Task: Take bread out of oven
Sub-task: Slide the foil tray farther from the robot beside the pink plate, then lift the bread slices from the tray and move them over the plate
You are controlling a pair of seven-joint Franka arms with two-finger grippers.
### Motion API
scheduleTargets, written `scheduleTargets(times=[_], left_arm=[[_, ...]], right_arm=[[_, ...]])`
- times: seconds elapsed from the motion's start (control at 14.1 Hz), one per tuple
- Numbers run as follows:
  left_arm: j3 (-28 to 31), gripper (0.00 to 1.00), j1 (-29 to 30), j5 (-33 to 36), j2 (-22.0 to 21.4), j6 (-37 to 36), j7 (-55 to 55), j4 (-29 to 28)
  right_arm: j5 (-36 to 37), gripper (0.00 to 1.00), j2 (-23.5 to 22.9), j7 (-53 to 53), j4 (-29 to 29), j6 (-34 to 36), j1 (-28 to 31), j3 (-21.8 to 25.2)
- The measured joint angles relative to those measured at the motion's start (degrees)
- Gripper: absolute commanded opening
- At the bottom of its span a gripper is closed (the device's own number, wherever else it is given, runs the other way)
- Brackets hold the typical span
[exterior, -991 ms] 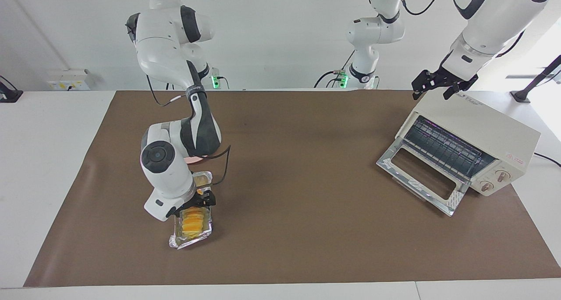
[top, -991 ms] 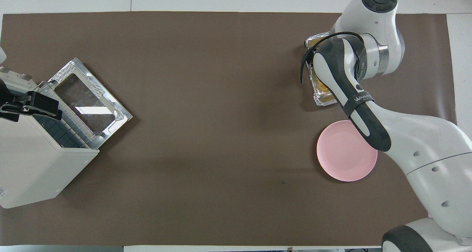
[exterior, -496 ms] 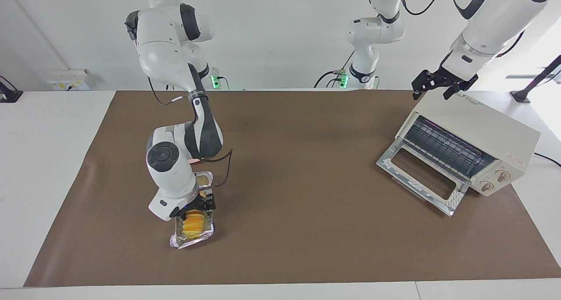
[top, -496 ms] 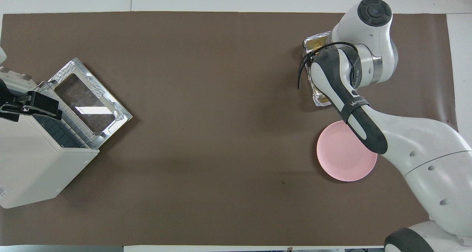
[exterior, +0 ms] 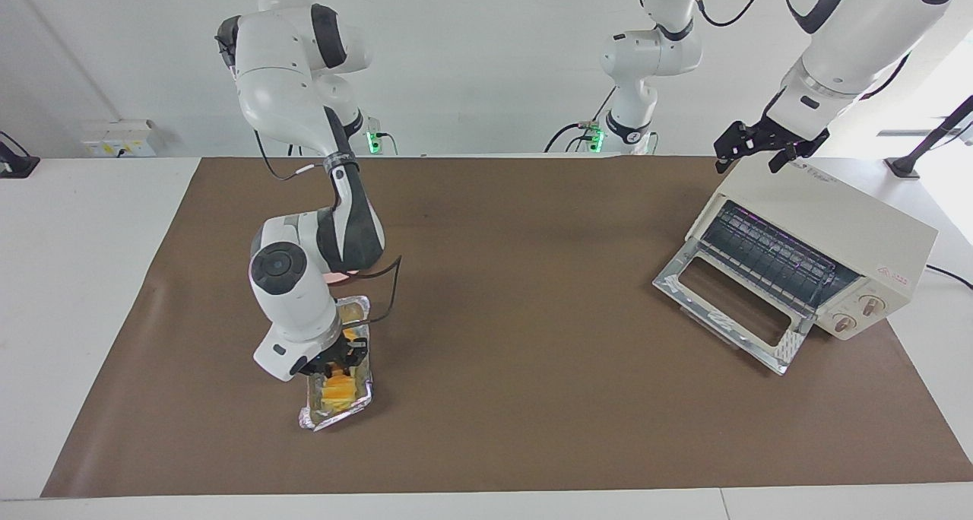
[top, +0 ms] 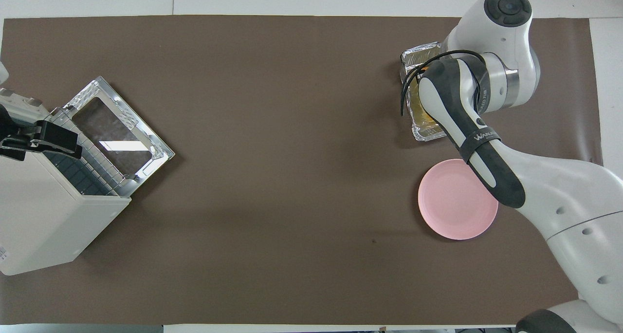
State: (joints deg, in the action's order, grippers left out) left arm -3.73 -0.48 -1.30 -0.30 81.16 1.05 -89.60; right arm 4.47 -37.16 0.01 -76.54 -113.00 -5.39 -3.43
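Spreading over most of the table, the brown mat (exterior: 532, 398) carries everything here. The oven (exterior: 836, 235) stands at the left arm's end with its glass door dropped flat and only the bare wire rack showing inside, so the taking-out looks done. The left gripper (exterior: 756, 149) waits over the oven's top, fingers spread wide and holding nothing. At the right arm's end, the pink plate (top: 457, 199) lies bare, nearer to the robots than the foil tray (exterior: 323, 417). The bread (exterior: 340, 389) lies in that tray, well apart from the oven. The right gripper (exterior: 337, 364) is down in the tray with its fingers drawn in around the middle of the bread. It looks like a grip on the bread. What seems left is lifting the bread clear of the foil, probably onto the plate.
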Motion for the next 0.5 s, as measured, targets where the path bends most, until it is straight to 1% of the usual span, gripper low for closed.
scheduleTargets(times=[0.28,0.35,0.42,0.5], left_arm=[[0.0,1.0,0.0,0.0,0.0,0.0,0.0,0.0],[0.0,1.0,0.0,0.0,0.0,0.0,0.0,0.0],[0.0,1.0,0.0,0.0,0.0,0.0,0.0,0.0],[0.0,1.0,0.0,0.0,0.0,0.0,0.0,0.0]], right_arm=[[-0.1,0.0,6.7,0.2,-0.3,11.1,-0.3,-0.3],[-0.4,0.0,9.4,0.3,-1.7,13.1,-0.4,-0.4],[-1.1,0.0,12.4,0.3,-4.4,13.6,-0.4,-0.5],[-1.8,0.0,16.3,0.3,-8.6,13.2,-0.3,-0.5]])
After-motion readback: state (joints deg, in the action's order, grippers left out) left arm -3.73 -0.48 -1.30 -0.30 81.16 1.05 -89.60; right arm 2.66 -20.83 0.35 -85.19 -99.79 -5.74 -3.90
